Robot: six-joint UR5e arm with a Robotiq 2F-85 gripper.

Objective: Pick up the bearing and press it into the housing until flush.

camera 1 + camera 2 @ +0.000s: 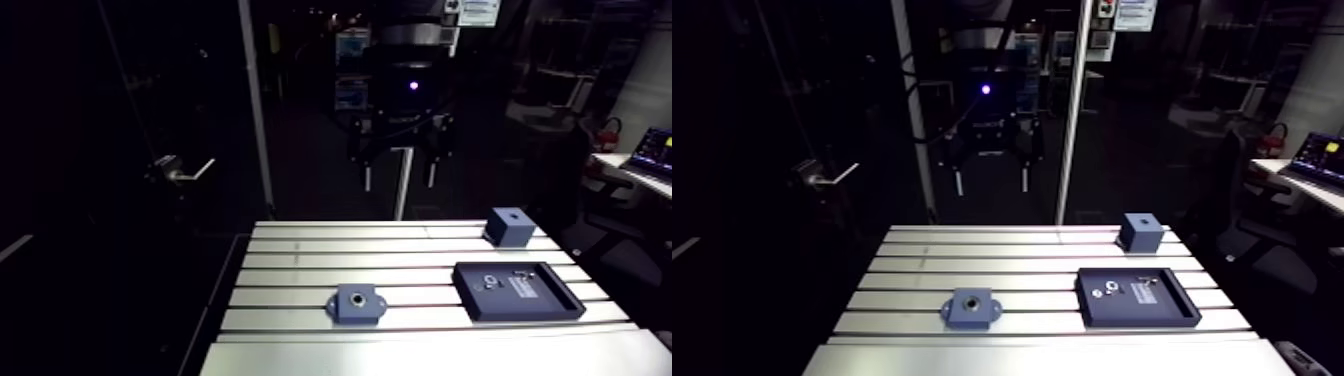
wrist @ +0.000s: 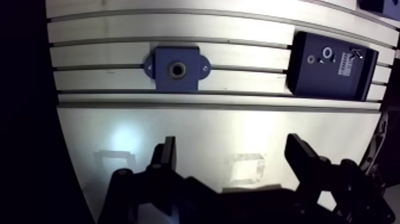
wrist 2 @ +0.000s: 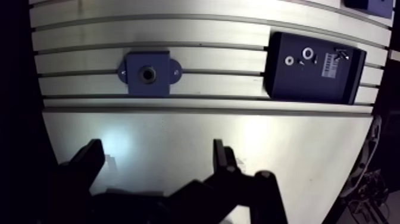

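Jaws apart, seemingly over table point(image 2: 196, 128) edge, housing point(image 2: 177, 69) ahead

The housing point(image 3: 147, 73) is a blue-grey block with a rounded ear on each side and a dark round bore facing up, flat on the slotted counter point(image 3: 196, 30). The bearing point(image 3: 308, 53), a small silvery ring, lies flat in a dark tray point(image 3: 280, 80), well apart from the housing.

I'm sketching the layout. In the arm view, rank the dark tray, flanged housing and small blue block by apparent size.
1. dark tray, clearly largest.
2. flanged housing.
3. small blue block, looking only a little smaller; it sits farther from the camera, so 2 and 3 are unsure.
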